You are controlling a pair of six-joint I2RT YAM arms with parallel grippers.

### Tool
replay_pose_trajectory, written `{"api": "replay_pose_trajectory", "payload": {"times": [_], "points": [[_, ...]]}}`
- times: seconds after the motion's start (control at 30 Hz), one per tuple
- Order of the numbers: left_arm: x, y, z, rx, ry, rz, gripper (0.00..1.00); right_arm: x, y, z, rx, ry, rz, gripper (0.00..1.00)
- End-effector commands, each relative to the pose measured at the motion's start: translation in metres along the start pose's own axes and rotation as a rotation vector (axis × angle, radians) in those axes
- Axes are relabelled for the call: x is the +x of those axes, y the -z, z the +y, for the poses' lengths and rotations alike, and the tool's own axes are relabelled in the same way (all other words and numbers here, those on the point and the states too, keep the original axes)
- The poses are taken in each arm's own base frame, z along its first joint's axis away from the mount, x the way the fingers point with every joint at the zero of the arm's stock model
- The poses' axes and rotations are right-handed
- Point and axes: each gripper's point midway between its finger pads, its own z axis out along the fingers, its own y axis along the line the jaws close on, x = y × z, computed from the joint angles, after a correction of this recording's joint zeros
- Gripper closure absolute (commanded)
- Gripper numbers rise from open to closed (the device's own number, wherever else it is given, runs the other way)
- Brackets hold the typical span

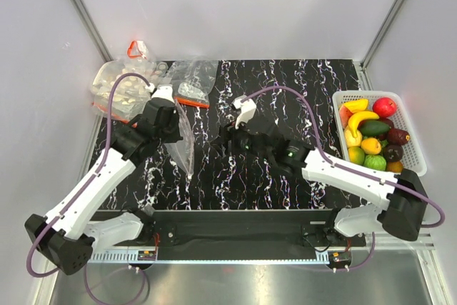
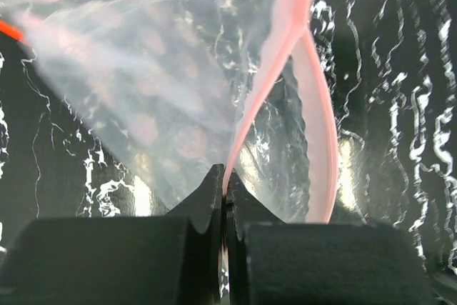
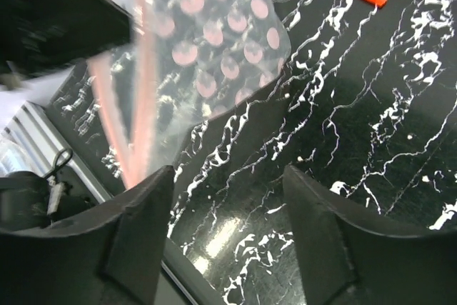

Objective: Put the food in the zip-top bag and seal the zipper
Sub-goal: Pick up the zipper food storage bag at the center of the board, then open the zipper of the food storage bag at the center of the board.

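A: Black marbled bench (image 1: pixel 235 183), plain white walls. Where's the bag?
B: The zip-top bag (image 2: pixel 157 105) is at bench left. My left fingers (image 2: pixel 203 201) are clenched on its zipper (image 2: pixel 318 119) strip, and the mouth gapes.
A: Right side?
B: My right fingers (image 3: pixel 146 219) are released and empty, just right of the bag. The strip runs roughly far-to-near, and the mouth faces them, I'd say.
A: Food?
B: The food (image 1: pixel 371 137) sits in the white basket (image 1: pixel 416 149), well apart at far right. My right arm is nearer, so it should fetch.
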Motion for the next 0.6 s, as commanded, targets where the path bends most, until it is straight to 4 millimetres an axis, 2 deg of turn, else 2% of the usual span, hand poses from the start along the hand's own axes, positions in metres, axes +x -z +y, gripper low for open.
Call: {"api": "replay_pose_trajectory", "payload": {"times": [0.0,0.2,0.27,0.33,0.37,0.43,0.47,0.57], "points": [[-0.008,0.004,-0.007,0.022,-0.022,-0.016,1.0,-0.028,0.012,0.004,-0.015,-0.032,-0.114,0.28],[-0.003,0.0,-0.025,0.081,-0.02,-0.007,1.0,-0.029,0.003,0.016,-0.068,-0.035,-0.104,0.28],[-0.003,0.0,-0.034,0.11,-0.021,-0.01,1.0,-0.037,0.0,0.023,-0.093,-0.033,-0.114,0.3],[-0.003,0.0,-0.039,0.118,-0.022,-0.012,1.0,-0.036,-0.006,0.025,-0.097,-0.024,-0.101,0.32],[-0.004,0.001,-0.042,0.125,-0.028,-0.016,1.0,-0.044,-0.006,0.03,-0.11,-0.023,-0.11,0.33],[-0.004,0.001,-0.045,0.125,-0.029,-0.012,1.0,-0.04,-0.014,0.033,-0.122,-0.02,-0.086,0.34],[-0.005,0.002,-0.048,0.135,-0.032,-0.015,1.0,-0.044,-0.014,0.042,-0.154,-0.014,-0.085,0.34],[-0.006,0.004,-0.052,0.141,-0.036,-0.022,1.0,-0.041,-0.023,0.042,-0.149,-0.019,-0.065,0.33]]}}
